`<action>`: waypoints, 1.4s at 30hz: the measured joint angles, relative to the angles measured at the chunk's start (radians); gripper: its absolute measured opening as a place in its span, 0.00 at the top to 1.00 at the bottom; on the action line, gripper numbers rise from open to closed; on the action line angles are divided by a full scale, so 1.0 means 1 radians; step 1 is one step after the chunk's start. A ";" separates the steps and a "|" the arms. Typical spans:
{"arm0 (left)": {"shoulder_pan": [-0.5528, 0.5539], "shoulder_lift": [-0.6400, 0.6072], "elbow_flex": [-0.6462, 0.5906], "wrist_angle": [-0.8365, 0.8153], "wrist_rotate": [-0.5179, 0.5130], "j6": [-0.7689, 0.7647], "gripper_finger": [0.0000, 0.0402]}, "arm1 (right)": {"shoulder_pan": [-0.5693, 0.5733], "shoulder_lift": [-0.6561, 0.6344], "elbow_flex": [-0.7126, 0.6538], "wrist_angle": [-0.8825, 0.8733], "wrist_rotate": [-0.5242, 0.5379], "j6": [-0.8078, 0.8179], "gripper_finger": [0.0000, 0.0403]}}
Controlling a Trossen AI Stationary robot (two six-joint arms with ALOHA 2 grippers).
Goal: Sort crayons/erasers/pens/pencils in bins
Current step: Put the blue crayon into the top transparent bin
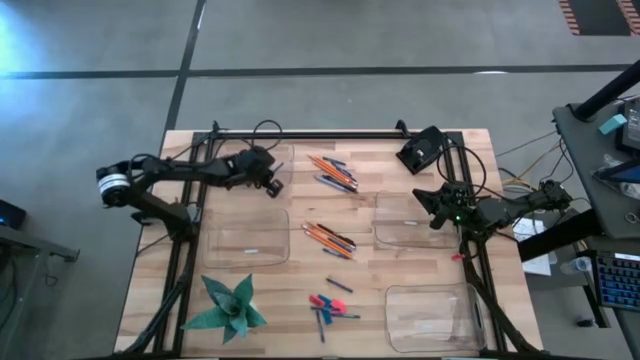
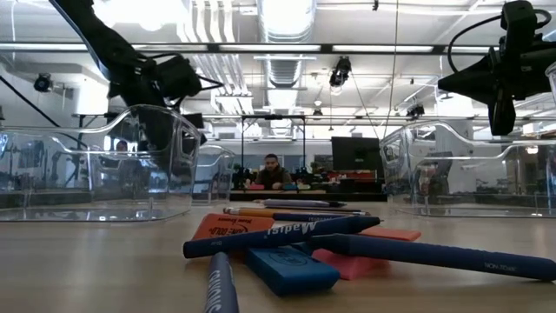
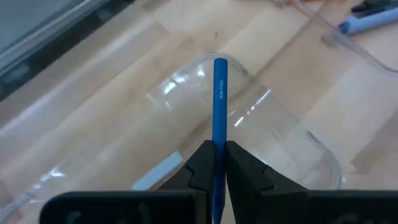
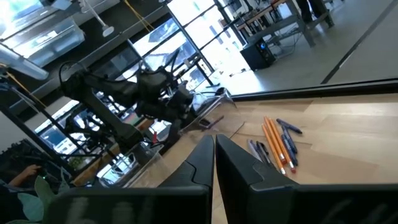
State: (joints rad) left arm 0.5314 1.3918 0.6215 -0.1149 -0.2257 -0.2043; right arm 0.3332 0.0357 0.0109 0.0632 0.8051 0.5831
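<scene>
My left gripper (image 1: 272,172) hangs over the far-left bin (image 1: 285,158), shut on a thin blue stick (image 3: 220,93). The stick's free end points at the bin's rounded corner (image 3: 205,62). My right gripper (image 4: 214,155) is shut on nothing and waits above the right middle bin (image 1: 410,232). Orange pencils lie flat in two bunches (image 1: 332,168) (image 1: 328,236) at the table's middle. Pink-red and blue erasers (image 1: 325,303) lie among blue sticks near the front; the low view shows the erasers (image 2: 291,268) close up. My left gripper pinches the blue stick between its two fingers, at a spot (image 3: 219,148) some way back from its free end. The stick runs along the fingers and juts out past their tips. The fingers slant down from the table's left. The stick's free end (image 3: 220,62) is above the bin's corner.
Two more clear bins lie at the left middle (image 1: 247,237) and the near right (image 1: 432,318). A green folded-paper plant (image 1: 230,305) sits at the near left. A black device (image 1: 422,150) lies at the far right. Dark frame rails run along both table sides.
</scene>
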 joint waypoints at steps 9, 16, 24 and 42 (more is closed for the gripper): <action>0.061 -0.020 0.030 -0.016 0.032 -0.013 0.97 | 0.000 0.000 0.000 0.000 0.000 0.000 0.98; 0.129 -0.021 0.041 -0.090 0.089 -0.106 0.97 | 0.000 0.000 0.000 0.000 0.000 0.000 0.98; 0.155 -0.018 0.026 -0.140 0.091 -0.117 0.97 | 0.000 0.000 0.000 0.000 0.000 0.000 0.98; 0.157 -0.018 0.009 -0.157 0.111 -0.053 0.97 | 0.000 0.000 0.000 0.000 0.000 0.000 0.98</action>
State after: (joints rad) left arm 0.6884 1.3739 0.6308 -0.2717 -0.1143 -0.2576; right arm 0.3335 0.0357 0.0109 0.0635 0.8055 0.5831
